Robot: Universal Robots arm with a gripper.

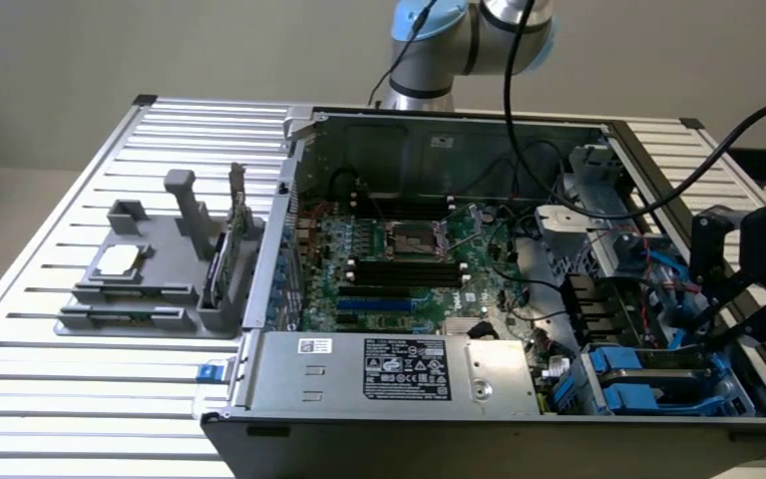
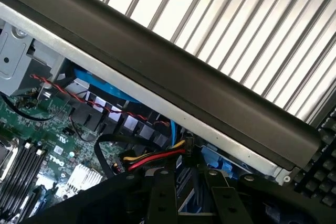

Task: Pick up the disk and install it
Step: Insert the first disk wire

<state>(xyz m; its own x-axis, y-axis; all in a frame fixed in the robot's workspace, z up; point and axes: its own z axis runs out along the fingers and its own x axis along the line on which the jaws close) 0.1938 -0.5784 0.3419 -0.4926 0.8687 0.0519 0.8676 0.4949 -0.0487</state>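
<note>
The gripper (image 1: 718,324) hangs over the blue drive bay (image 1: 656,387) inside the case (image 1: 356,409); whether it grips anything is unclear.

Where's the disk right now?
Exterior view's lower right: the disk sits in the open case's corner bay, beside the long grey box, just below the gripper.

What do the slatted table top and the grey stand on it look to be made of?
The table top looks like bare metal, probably aluminium: pale silvery ribbed slats with a dull, even sheen. The grey stand looks like matte plastic, perhaps printed or moulded: one flat grey throughout, blocky shapes, no glint.
</note>
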